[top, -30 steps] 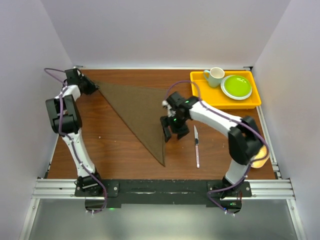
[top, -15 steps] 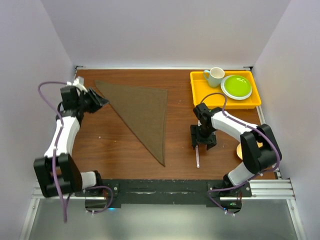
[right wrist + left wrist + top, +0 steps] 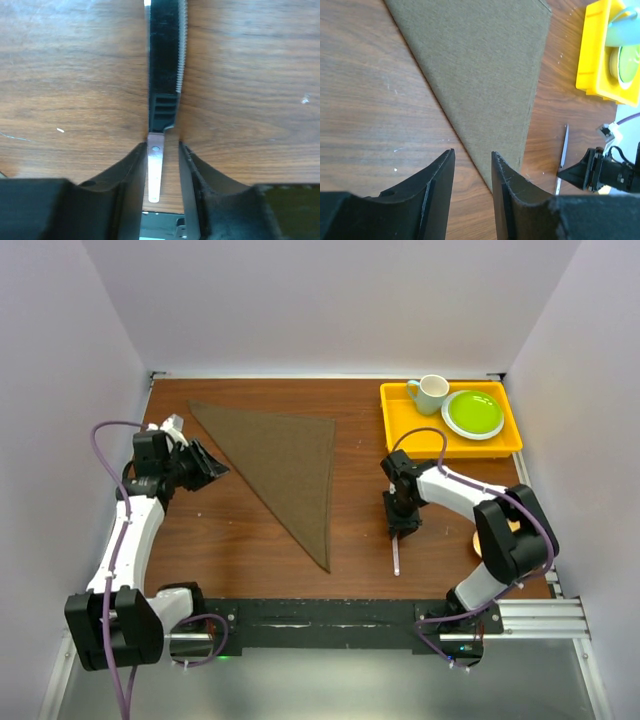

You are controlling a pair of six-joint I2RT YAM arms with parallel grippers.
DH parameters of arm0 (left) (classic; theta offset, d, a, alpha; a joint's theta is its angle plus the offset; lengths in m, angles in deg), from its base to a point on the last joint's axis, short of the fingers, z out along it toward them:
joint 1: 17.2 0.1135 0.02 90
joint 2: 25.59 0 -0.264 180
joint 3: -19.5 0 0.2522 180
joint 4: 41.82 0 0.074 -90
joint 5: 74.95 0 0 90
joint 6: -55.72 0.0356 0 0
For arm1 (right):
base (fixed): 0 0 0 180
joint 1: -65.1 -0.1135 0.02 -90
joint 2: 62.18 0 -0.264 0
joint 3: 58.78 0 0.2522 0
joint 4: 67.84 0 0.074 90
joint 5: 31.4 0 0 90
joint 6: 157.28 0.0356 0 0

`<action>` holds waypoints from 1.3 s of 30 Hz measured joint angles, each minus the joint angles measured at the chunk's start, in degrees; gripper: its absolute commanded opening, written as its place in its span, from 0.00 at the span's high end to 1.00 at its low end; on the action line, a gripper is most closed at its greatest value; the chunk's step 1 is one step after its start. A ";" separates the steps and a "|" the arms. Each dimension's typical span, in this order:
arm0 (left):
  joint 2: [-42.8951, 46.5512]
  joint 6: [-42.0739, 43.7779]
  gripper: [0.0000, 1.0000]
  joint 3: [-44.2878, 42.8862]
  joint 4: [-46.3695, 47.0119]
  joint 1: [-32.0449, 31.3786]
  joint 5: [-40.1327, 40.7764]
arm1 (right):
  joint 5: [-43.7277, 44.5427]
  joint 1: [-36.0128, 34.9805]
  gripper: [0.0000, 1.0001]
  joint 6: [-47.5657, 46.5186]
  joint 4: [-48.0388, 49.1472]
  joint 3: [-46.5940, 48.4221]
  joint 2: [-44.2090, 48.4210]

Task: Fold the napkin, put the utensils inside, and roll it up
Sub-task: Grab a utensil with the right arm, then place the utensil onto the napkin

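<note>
Two tools we see: our right tool (image 3: 401, 523) is closing around the slim silver table knife (image 3: 397, 557) on the wooden surface (image 3: 240, 530), our left tool (image 3: 212, 468), fingers narrowly apart, hovers beside the triangular dark brown cloth napkin (image 3: 285, 460).

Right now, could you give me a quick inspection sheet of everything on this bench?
Surface: brown wooden table, faint scratches.
Job's things: dark brown cloth napkin folded into a triangle, flat; slim silver table knife beside it, apart.
Clutter: yellow plastic tray holding a pale mug and a green plate.
Grippers: left gripper open, holding nothing; right gripper straddling the knife, jaws close.
Cables: purple cable looping over the left arm.
Surroundings: plain white walls.
</note>
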 measured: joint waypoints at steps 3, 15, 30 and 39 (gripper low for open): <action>-1.55 0.31 0.53 -2.56 -0.68 -0.02 1.18 | -0.02 -1.05 0.94 -0.15 0.26 -0.02 -0.61; -12.79 -0.28 0.50 -12.31 6.38 0.20 4.59 | 5.77 -11.67 1.00 -3.89 -9.35 24.74 -8.52; -21.64 -3.34 0.50 -12.37 14.73 4.72 4.87 | 2.25 -21.64 1.00 -12.81 -18.12 88.56 -48.02; -21.38 -3.87 0.50 -7.30 16.90 5.51 2.95 | -0.09 -23.71 1.00 -14.49 -15.52 91.12 -50.31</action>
